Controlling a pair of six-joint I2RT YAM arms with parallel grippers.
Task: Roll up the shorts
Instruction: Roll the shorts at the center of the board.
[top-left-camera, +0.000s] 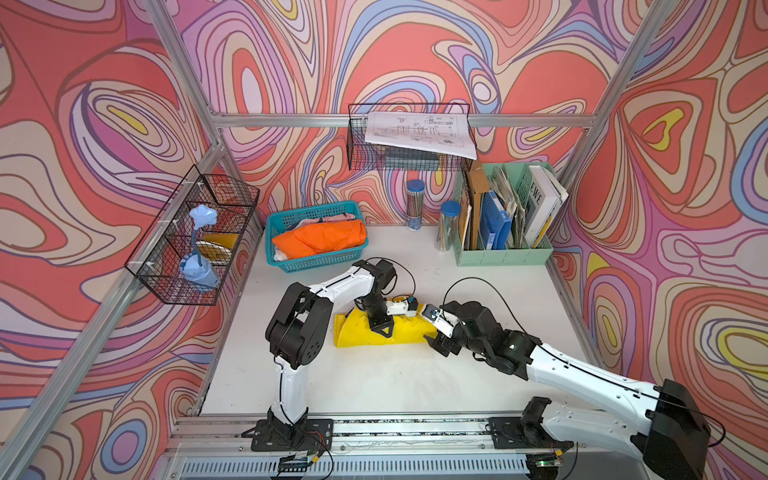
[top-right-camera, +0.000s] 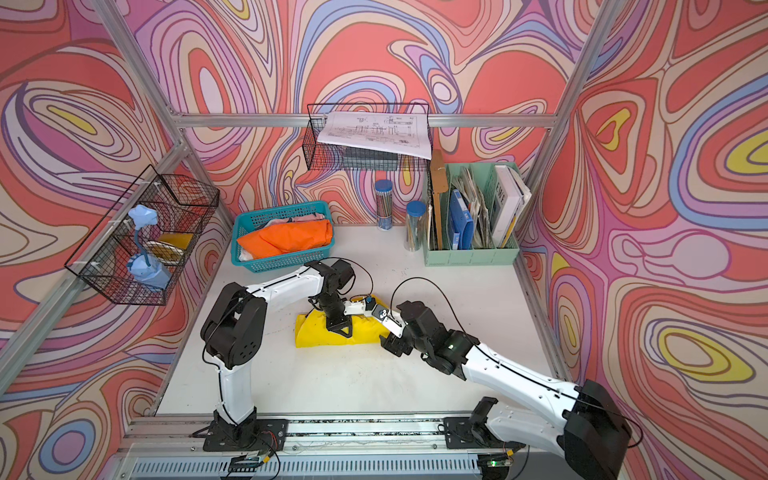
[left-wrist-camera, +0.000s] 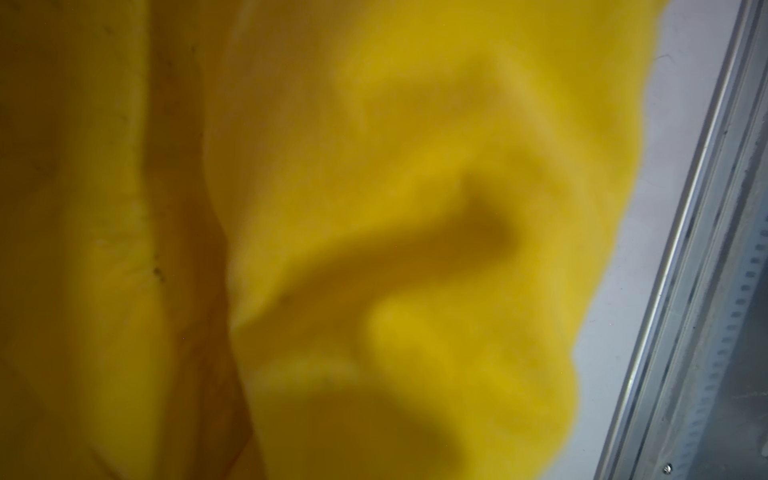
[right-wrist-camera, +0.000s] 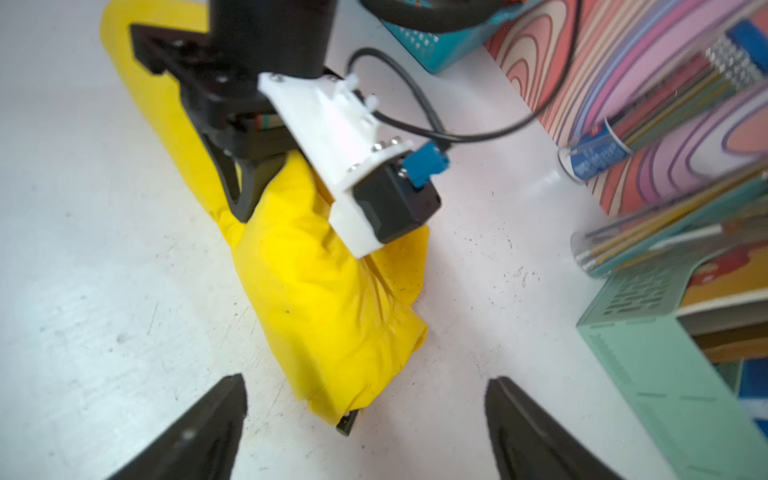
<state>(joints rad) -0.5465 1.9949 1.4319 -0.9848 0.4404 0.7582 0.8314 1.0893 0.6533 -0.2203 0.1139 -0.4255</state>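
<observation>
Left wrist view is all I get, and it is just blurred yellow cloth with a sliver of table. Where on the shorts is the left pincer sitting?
Observer: About midway along them. In a top view the left pincer points down into the shorts, its fingers nearly together in the cloth.
Operator: Are they rolled?
Observer: Largely. They lie as one long bundle on the table, with a flatter flap at the left end.
Operator: And the right pincer?
Observer: Open. In the right wrist view the right pincer sits at the bundle's other end, one finger on either side, neither touching it.
</observation>
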